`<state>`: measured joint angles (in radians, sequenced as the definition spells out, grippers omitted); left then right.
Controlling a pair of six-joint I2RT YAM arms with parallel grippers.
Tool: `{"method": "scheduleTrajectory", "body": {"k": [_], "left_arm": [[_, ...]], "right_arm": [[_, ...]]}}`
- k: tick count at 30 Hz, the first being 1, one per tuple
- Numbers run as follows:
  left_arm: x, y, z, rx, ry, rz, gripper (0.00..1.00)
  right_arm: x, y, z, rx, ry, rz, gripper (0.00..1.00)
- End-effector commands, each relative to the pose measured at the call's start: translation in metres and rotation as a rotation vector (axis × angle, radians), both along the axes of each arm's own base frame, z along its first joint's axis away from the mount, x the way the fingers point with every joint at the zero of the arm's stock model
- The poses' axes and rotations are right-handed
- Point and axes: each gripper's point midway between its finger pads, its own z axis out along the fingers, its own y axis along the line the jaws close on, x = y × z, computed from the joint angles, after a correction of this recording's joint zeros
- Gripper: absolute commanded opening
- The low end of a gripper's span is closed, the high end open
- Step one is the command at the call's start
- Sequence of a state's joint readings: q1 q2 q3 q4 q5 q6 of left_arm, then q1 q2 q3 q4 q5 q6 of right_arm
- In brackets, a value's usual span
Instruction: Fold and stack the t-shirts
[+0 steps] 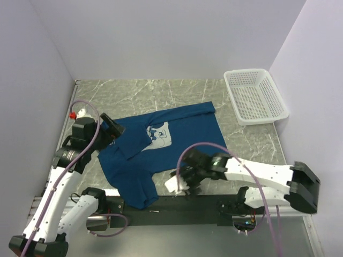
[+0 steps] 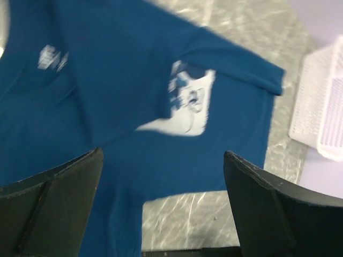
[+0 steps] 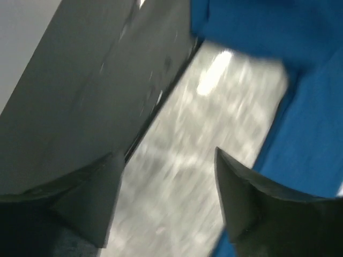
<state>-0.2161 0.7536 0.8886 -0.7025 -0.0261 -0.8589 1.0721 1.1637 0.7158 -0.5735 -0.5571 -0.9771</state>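
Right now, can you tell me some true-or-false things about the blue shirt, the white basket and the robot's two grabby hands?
1. The t-shirt is dark blue with a white picture on it. True.
2. The basket has a shirt inside. False: nothing lies in it; the shirt lies on the table.
3. The left gripper is pinching the shirt. False: its jaws stand wide open with nothing between them.
4. The right gripper is open. True.
5. The basket sits at the table's far right. True.
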Motion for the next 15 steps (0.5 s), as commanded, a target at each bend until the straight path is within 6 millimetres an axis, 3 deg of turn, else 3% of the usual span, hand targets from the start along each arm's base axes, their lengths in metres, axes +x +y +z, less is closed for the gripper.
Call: {"method": "scheduleTrajectory", "body": {"k": [1, 2, 3, 4, 5, 8, 15], "left_arm": [[-0.029, 0.022, -0.004, -0.02, 0.052, 0.138, 0.99], [-0.032, 0.021, 0.002, -0.032, 0.015, 0.131, 0.99], [-0.039, 0.016, 0.018, -0.074, -0.072, 0.094, 0.98], [-0.042, 0.013, 0.017, -0.091, -0.095, 0.08, 0.97], [-0.046, 0.012, 0.021, -0.11, -0.121, 0.071, 0.97], [-0.061, 0.015, 0.024, -0.144, -0.155, 0.084, 0.98], [-0.074, 0.017, 0.025, -0.129, -0.141, 0.076, 0.97]], "right_arm": [[0.016, 0.062, 0.028, 0.08, -0.181, -0.004, 0.72], [-0.009, 0.076, 0.016, 0.046, -0.169, 0.066, 0.7], [-0.011, 0.091, 0.021, 0.048, -0.186, 0.039, 0.68], [-0.02, 0.102, 0.019, 0.049, -0.193, 0.052, 0.66], [-0.036, 0.11, 0.001, 0.003, -0.2, 0.081, 0.65], [-0.045, 0.126, -0.009, 0.0, -0.209, 0.069, 0.64], [-0.039, 0.127, -0.04, -0.049, -0.223, 0.031, 0.61]]}}
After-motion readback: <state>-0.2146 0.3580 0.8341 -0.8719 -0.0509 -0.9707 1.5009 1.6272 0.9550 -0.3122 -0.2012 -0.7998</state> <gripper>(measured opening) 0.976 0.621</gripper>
